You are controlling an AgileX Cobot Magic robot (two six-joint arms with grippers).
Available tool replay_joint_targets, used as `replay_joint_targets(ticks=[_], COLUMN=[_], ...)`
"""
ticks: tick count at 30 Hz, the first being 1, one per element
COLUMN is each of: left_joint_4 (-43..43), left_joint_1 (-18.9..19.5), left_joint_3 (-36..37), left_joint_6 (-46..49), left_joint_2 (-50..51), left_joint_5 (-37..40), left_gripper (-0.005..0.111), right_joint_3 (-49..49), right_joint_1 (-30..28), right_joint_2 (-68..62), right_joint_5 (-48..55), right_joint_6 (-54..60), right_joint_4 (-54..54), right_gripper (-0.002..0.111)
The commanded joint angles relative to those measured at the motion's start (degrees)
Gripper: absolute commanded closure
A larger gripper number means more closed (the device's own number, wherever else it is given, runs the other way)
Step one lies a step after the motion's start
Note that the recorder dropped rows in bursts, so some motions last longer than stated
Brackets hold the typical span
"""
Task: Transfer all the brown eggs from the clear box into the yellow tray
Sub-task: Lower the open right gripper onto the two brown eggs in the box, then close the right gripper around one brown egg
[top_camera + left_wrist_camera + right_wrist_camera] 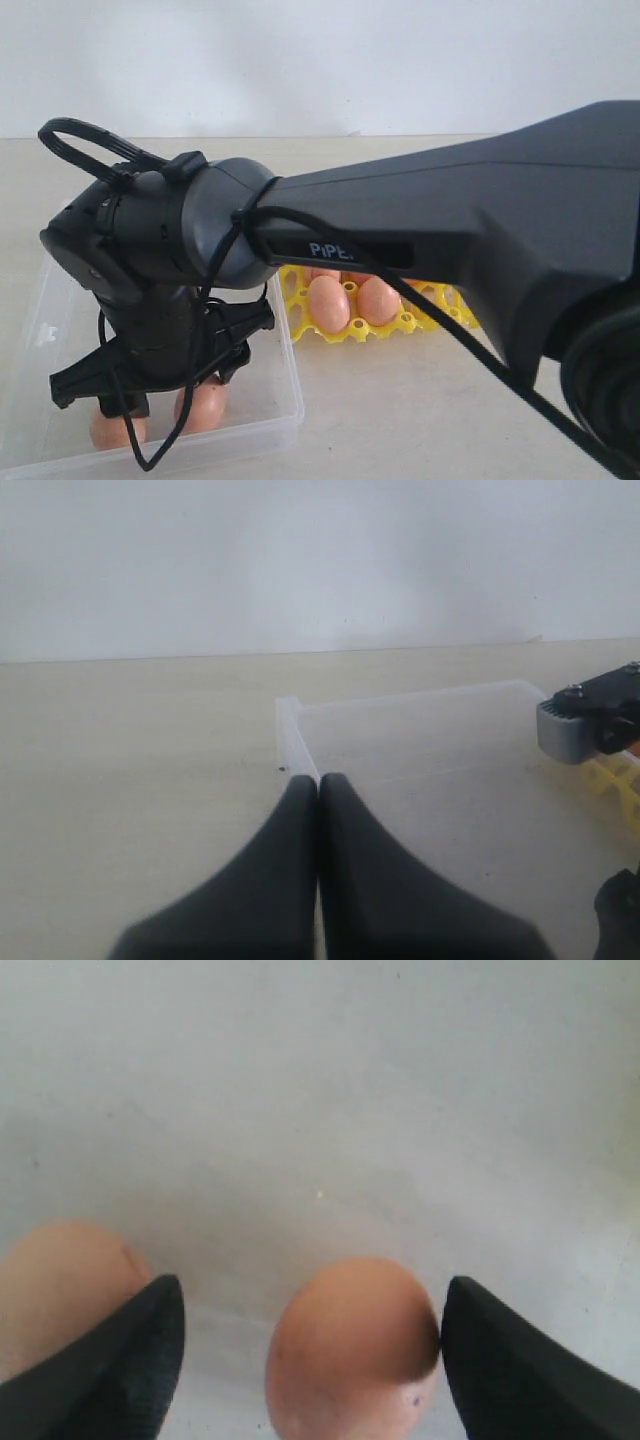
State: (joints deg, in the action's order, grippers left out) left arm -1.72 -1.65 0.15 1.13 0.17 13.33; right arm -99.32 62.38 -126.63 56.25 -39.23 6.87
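My right gripper [168, 398] reaches across into the clear box [40, 330] and stands open over its floor. In the right wrist view a brown egg [350, 1350] lies between the jaws of the right gripper [312, 1295], against one fingertip [490, 1360] and apart from the other. A second brown egg [60, 1290] lies just outside that other finger. Both eggs [205, 405] [118, 432] show under the gripper in the exterior view. The yellow tray [350, 332] beside the box holds eggs [328, 303]. My left gripper [318, 780] is shut on nothing, by the box's corner [290, 725].
The right arm's dark body [450, 220] crosses the scene and hides most of the tray. A loose black cable [150, 460] hangs below the gripper into the box. The pale table [130, 740] runs to a white wall.
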Motion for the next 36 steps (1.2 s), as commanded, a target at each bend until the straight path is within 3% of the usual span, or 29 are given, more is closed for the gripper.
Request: replay_joint_targets(ticks=[1,19,36], left_joint_4=[-0.3,-0.3,-0.3], left_joint_1=[-0.2,-0.2,-0.2], left_joint_3=[-0.1,-0.1,-0.1], left_joint_6=[0.0,0.0,0.0], left_joint_2=[-0.2,-0.2,-0.2], left_joint_5=[-0.1,-0.1,-0.1], left_gripper=[0.111,0.111,0.111], right_joint_3=[-0.3,-0.3,-0.3], right_joint_1=[-0.2,-0.2,-0.2], right_joint_2=[0.1,0.1,0.1], right_joint_5=[-4.5,6.4,3.5], right_joint_6=[1.2,24.7,56.9], right_joint_4=[1.2,2.5,1.2], right_gripper=[0.039,0.039,0.039])
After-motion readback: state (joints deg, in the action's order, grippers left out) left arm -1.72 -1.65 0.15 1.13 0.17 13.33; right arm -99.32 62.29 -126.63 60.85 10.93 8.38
